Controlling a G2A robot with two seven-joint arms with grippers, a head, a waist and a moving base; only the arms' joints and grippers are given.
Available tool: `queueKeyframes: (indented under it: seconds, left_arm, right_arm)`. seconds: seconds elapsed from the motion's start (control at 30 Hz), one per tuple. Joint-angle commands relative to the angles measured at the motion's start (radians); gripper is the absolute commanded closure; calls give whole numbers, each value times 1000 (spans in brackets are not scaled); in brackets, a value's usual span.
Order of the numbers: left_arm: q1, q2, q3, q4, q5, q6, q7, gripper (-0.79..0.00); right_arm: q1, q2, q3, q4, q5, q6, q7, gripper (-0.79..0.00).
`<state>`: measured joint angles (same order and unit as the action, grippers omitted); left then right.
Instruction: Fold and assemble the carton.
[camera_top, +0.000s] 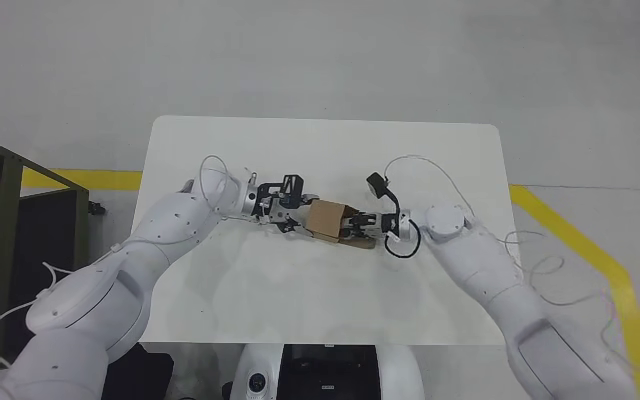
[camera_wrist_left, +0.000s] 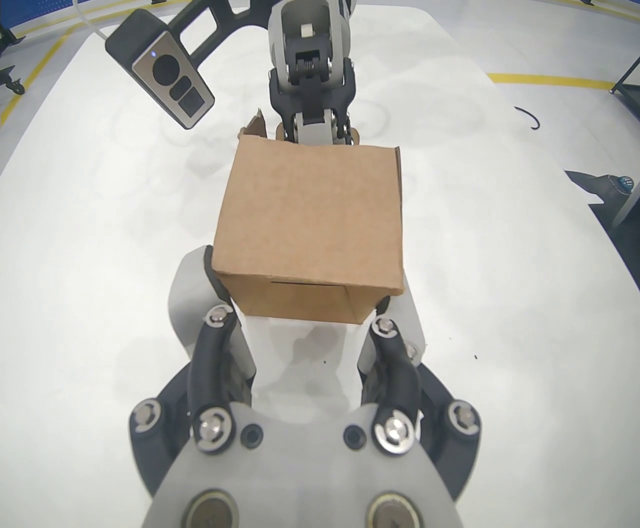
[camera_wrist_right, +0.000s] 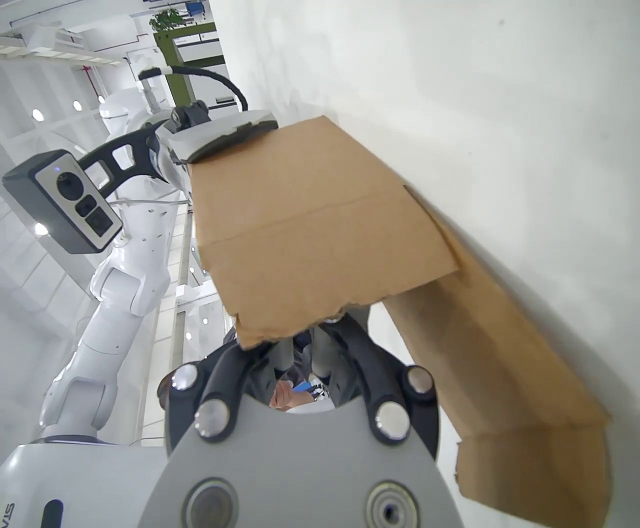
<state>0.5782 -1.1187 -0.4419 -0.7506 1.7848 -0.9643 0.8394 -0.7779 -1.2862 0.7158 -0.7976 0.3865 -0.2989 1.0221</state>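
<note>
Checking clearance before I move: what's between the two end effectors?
The carton, spanning from the left end effector to the right end effector; the top view shows it.

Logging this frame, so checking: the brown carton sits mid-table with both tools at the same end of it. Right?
Not quite. The top view shows the left tool and the right tool at opposite ends of the brown carton, which does sit in the middle of the table.

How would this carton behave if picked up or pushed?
Probably light: the carton is thin brown card, open at one end. Its loose flaps would likely bend. Its flat faces suggest sliding, not rolling.
</note>
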Motion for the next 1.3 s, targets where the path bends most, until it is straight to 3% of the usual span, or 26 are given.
queueKeyframes:
  seconds: [0.0,0.27,0.47,0.97,1.27]
  left_arm:
    - [0,1,-1,0,1,3,2,-440]
    - [3,4,-4,-10,9,1,5,-480]
    - [5,7,-7,-18,12,-1,4,-499]
    - [12,14,-21,-29,4,-1,-6,-520]
    - [16,16,-27,-36,4,3,-8,-511]
  right_arm:
    - [-9,9,17,-3,-7,-7,0,0]
    - [-88,76,159,-106,-45,-11,-68,0]
    - [-128,100,220,-182,-64,27,-111,0]
    - [-125,82,164,-227,-136,112,-85,0]
    - [-113,51,124,-204,-79,130,-106,0]
